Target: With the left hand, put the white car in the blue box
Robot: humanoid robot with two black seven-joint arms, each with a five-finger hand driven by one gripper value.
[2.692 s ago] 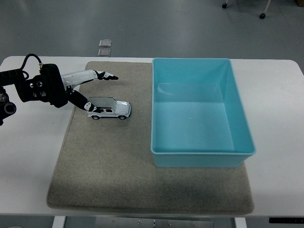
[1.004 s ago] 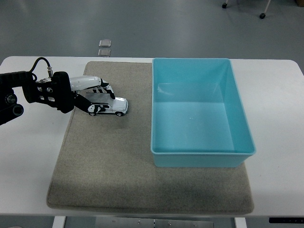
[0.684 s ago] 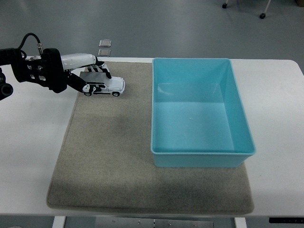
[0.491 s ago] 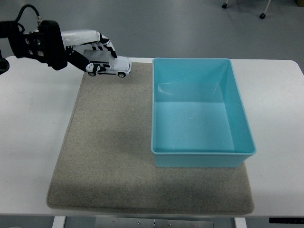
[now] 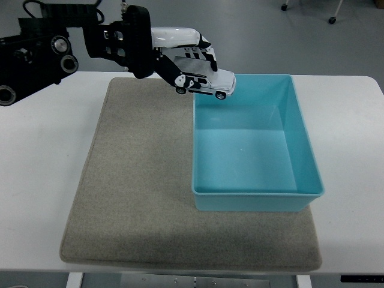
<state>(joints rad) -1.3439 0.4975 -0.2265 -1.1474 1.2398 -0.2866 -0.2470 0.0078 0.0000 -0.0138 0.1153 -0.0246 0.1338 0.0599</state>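
Note:
My left hand (image 5: 183, 57) is shut on the white car (image 5: 207, 83) and holds it in the air over the far left corner of the blue box (image 5: 254, 193). The car tilts nose-down to the right, its front above the box's inside. The box is empty and stands on the right part of the grey mat (image 5: 132, 198). The left arm (image 5: 54, 51) reaches in from the upper left. The right arm is out of view.
The grey mat covers the middle of the white table (image 5: 36, 180). The blue box's left wall rises beside the bare mat.
My left hand closed on the white car on the mat, lifted it, and carried it up and to the right until it hangs over the box's far left corner.

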